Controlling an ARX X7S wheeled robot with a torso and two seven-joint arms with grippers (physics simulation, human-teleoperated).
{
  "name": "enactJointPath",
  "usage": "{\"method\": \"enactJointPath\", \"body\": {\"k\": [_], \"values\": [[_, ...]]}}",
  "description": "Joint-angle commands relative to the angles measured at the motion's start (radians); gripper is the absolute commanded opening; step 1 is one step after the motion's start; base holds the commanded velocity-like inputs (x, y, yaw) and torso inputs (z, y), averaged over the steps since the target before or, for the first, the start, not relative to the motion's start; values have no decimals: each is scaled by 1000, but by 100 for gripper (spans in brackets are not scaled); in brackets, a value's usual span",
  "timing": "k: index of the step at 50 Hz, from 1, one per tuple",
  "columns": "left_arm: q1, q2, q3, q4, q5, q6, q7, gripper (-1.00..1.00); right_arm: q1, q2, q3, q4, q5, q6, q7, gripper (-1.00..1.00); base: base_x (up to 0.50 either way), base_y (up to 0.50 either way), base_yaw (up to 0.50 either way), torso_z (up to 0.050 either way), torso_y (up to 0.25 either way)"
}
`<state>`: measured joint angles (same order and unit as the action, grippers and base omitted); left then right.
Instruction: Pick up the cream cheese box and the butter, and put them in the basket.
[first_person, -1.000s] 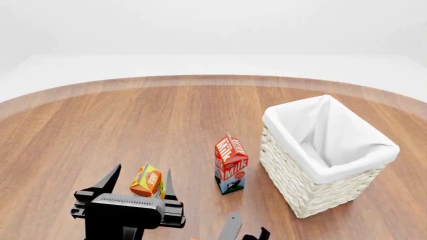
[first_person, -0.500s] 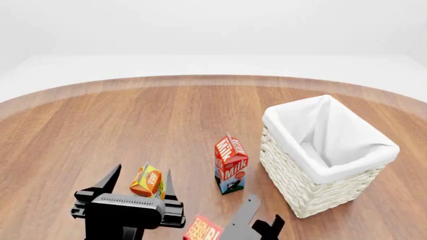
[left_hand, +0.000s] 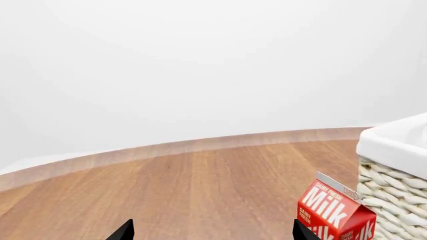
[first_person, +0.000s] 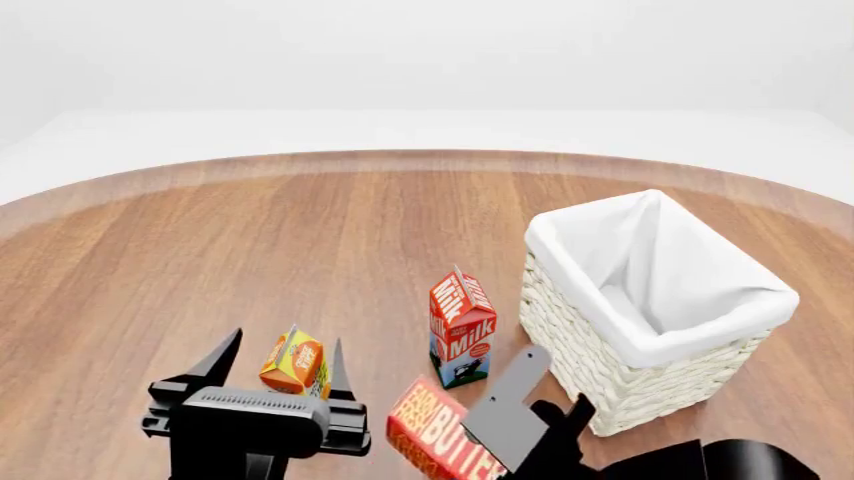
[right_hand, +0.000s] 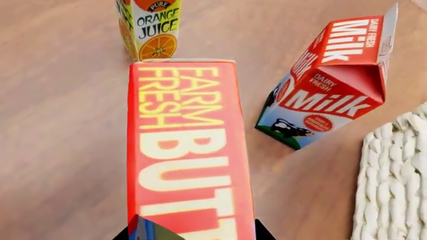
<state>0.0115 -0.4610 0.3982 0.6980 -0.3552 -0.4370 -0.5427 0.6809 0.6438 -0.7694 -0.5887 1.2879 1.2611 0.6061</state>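
Observation:
My right gripper is shut on the red-orange butter box and holds it above the table, just in front of the milk carton. The butter box is large in the right wrist view, with a fingertip on each long side. The white wicker basket stands to the right of the butter. My left gripper is open and empty, its fingers spread in the air near the orange juice carton. Its fingertips show wide apart in the left wrist view. The cream cheese box is out of view.
A red-and-white milk carton stands upright just left of the basket. A small orange juice carton shows between my left gripper's fingers in the head view. The round wooden table stretches far back and left.
My right gripper has risen into view with the butter box, moving up and toward the milk carton and basket. The left arm has not moved.

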Motion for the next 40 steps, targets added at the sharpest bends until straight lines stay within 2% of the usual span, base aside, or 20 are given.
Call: {"method": "enactJointPath", "body": {"k": [1,6,20,30,40], "values": [[1,-3,0,1,-2,1,-2,100,55,-4,70,-1,60,25,63,-100,0,0,0,0,0],[0,-4,0,2,-3,0,-4,100,86,-7,96,14,130,44,115,-100,0,0,0,0,0],[-1,-7,0,1,-6,1,-7,100,254,-29,144,149,413,73,389,-100,0,0,0,1,1],[-3,-6,6,-4,-4,4,-7,100,364,-27,148,260,512,64,458,-100,0,0,0,0,1],[-4,-6,7,-3,-7,4,-9,100,444,-22,149,345,531,64,467,-100,0,0,0,1,1]]}}
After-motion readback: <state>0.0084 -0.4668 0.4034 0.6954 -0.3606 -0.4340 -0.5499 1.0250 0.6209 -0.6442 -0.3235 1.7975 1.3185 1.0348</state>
